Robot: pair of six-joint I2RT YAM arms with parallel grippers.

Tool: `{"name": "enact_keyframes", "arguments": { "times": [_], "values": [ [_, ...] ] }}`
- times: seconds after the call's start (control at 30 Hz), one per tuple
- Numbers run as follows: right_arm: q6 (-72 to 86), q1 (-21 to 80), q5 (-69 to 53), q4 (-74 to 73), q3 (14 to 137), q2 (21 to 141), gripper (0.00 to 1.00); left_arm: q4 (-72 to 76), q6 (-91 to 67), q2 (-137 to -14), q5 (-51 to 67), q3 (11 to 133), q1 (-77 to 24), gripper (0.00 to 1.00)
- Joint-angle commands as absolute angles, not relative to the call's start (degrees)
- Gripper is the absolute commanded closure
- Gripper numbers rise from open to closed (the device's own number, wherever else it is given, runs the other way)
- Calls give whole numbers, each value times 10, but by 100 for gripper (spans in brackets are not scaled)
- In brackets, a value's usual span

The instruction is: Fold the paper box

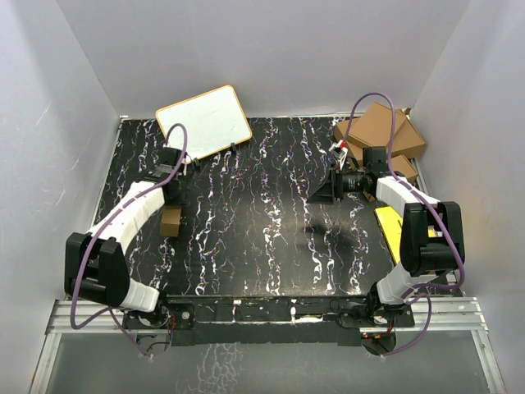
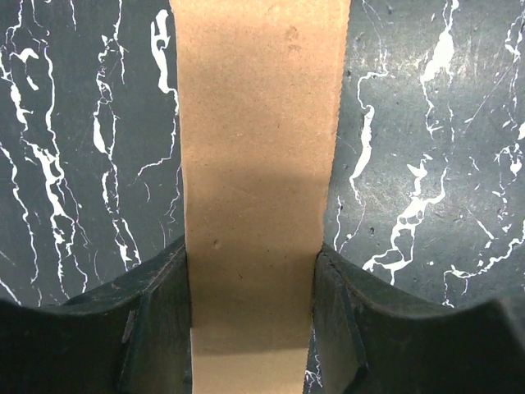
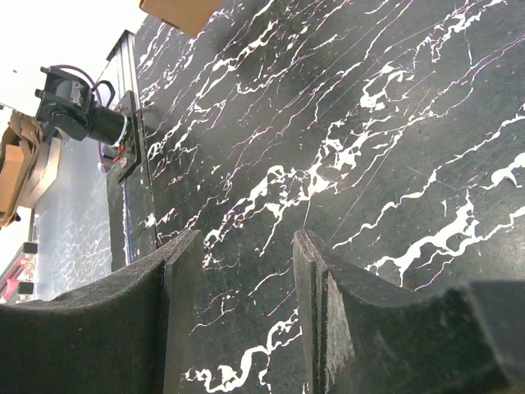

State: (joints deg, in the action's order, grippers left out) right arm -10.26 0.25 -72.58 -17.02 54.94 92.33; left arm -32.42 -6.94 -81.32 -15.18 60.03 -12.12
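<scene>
Far left: left gripper closed to a middling width on the paper box, one finger pressed against each long side of the plain brown cardboard. Box running straight out from between the fingertips, past the top edge of the left wrist view. White-veined black table just outside both fingers. Hard to tell whether the box is resting on that surface or raised slightly off it. From above, visible only as a small brown block poking out beneath the left forearm.

Beyond the left fingers, toward the back wall: a white board with a pale wooden rim, lying askew, well apart from the box.

Further right: right gripper partway open, holding nothing. Only bare marbled surface in the gap between its fingers and ahead of the tips. Pointed across the table toward the left arm in the top view, well apart from the paper box.

Behind the right fingers, in the far right corner: a heap of larger brown cartons, overlapping one another.

Just beside the right forearm, on its near side: a yellow sheet, partly hidden under the arm.
</scene>
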Motion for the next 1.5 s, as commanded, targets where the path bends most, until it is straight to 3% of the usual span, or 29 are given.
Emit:
{"name": "enact_keyframes", "arguments": {
  "times": [0.0, 0.23, 0.43, 0.77, 1.13, 1.47],
  "values": [
    [-118, 2, -742, -160, 570, 926, 48, -353, -118, -833, -281, 620, -180, 68],
    [-121, 2, -740, -164, 571, 928, 48, -375, -183, -920, -339, 642, -256, 63],
    [-126, 2, -741, -171, 574, 931, 48, -399, -216, -961, -370, 666, -317, 33],
    [-131, 2, -742, -179, 577, 934, 48, -392, -215, -952, -328, 681, -351, 3],
    [-145, 2, -738, -191, 582, 934, 47, -266, -169, -834, -140, 598, -349, 3],
    [-188, -15, -697, -224, 594, 912, 47, -44, -252, -695, 41, 467, -332, 3]
  ]
}}
